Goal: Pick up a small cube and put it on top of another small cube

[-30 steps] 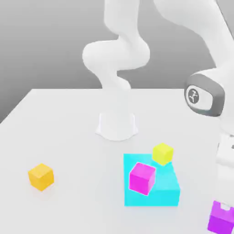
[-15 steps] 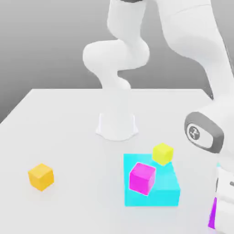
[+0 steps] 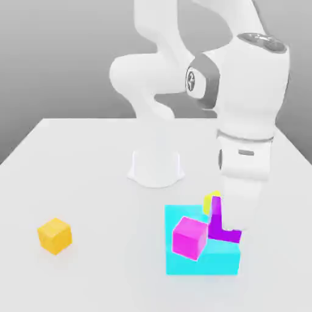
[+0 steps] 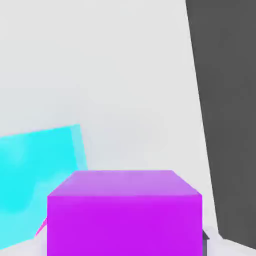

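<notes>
The claw point(image 4: 126, 242) is clasped on the purple cube point(image 3: 225, 234), one finger against each of two opposite sides, a grip that should leave its underside free for setting down on another cube. In the exterior view the purple cube appears over the part of the blue block point(image 3: 201, 264) toward that view's right; whether they touch, I cannot tell. The pink cube point(image 3: 189, 237), similar in size and seen against the block, is probably the one to be stacked on, so the next move likely calls for lining up above it; coming in low could knock it. The yellow cube point(image 3: 209, 205) shows by the block's far edge, the orange cube point(image 3: 55, 236) well apart from the block, toward the exterior view's left. The block seems a solid stand rather than a container.
</notes>
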Available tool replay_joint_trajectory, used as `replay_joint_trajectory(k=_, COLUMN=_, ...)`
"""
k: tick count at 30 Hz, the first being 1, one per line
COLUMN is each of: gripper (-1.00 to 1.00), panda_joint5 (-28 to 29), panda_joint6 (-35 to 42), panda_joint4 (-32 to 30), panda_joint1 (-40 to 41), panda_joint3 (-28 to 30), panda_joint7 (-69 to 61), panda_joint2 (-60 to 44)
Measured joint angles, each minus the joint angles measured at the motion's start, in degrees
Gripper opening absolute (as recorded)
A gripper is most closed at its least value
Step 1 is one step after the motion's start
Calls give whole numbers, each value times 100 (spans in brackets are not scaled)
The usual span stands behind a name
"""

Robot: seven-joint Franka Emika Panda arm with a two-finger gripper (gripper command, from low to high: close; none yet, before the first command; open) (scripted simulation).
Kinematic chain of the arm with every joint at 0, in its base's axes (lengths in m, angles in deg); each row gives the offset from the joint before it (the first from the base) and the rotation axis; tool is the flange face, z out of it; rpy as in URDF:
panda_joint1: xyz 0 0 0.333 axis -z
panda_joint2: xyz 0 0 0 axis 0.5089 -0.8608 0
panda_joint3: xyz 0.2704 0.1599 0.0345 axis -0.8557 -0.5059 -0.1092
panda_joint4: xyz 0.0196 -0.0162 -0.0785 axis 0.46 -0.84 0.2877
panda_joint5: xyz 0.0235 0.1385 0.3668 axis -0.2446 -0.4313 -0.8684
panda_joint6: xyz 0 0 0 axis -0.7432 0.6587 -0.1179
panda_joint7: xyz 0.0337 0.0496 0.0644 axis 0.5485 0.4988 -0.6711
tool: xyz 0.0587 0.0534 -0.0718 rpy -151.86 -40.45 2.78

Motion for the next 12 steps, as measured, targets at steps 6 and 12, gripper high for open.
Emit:
replay_joint_trajectory(k=6, gripper=-100, panda_joint5=-407, panda_joint6=-142, panda_joint4=-633, panda_joint1=-128, panda_joint3=503, panda_joint7=-1460, panda_joint2=415)
replay_joint_trajectory(k=12, gripper=100, panda_joint5=-426, panda_joint6=-910, panda_joint4=-803, panda_joint1=-124, panda_joint3=527, panda_joint7=-1524, panda_joint2=-183)
